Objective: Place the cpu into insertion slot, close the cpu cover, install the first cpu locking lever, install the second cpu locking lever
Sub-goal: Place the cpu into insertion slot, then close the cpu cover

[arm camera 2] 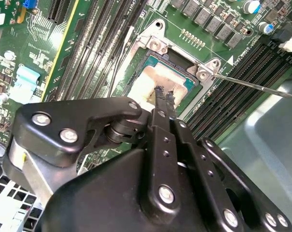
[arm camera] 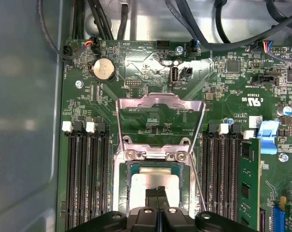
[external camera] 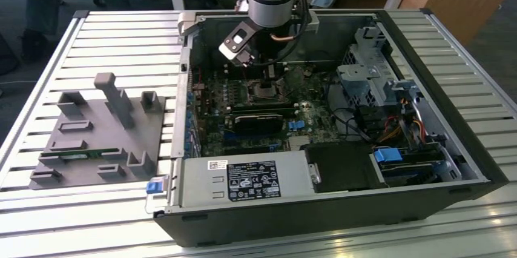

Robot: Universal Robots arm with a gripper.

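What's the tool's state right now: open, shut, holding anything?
The tool: shut, with nothing visibly gripped. Its tips are at the top of the cpu, which lies seated under the raised cpu cover.

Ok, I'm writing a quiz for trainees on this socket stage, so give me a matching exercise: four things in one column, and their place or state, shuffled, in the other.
Things:
1. cpu
2. cpu cover
3. claw
4. locking lever

Places or states:
A. swung open, tipped back from the insertion slot
B. shut, tips together just above the silvery chip
C. lying inside the insertion slot
D. thin rod jutting out across the memory slots

Pairs: 1-C, 2-A, 3-B, 4-D.
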